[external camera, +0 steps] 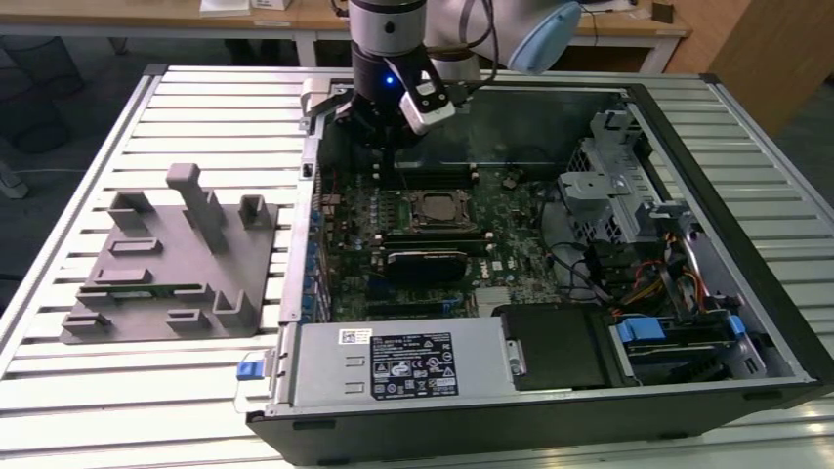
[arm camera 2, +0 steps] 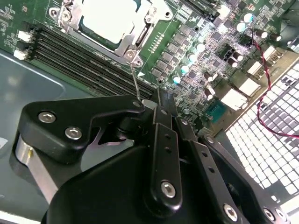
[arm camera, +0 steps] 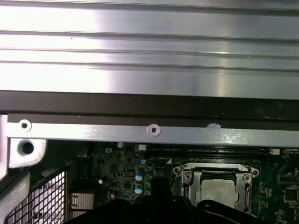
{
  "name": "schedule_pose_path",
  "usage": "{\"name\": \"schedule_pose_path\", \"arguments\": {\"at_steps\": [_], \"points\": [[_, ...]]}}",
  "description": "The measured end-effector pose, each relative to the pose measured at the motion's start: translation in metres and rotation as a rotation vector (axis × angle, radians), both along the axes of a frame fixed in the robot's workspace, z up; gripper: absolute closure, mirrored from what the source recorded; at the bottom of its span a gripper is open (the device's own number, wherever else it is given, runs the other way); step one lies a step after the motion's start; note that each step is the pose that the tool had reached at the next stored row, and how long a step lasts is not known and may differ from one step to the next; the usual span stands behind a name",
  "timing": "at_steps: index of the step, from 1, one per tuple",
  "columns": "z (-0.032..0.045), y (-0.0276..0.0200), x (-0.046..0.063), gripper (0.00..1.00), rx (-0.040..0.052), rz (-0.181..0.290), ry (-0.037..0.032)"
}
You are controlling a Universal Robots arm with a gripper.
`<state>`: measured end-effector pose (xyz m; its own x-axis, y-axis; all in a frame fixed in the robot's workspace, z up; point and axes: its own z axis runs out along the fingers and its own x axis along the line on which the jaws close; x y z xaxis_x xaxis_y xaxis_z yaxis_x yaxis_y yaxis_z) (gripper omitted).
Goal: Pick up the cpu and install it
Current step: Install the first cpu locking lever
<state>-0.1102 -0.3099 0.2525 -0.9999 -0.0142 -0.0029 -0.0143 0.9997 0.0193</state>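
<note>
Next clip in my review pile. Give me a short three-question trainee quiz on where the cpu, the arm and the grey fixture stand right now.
1. True or false: the cpu lies in the motherboard socket, inside its metal frame.
2. Multiple choice: the gripper hangs over A) the grey plastic fixture, B) the far part of the open computer case, beyond the socket, C) the bare slatted table.
3. Fill in: in the exterior view, the grey plastic fixture sits on the table outside the case, on that view's ____ side.

Key
1. True: its silvery top shows within the frame in both wrist views.
2. B.
3. Left.
</note>
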Motion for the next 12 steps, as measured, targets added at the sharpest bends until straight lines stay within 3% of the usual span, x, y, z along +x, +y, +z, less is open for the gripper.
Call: {"name": "schedule_pose_path", "arguments": {"at_steps": [12], "points": [[-0.0002,0.0000,0.028,0.89,0.0001,0.000,0.0019]]}}
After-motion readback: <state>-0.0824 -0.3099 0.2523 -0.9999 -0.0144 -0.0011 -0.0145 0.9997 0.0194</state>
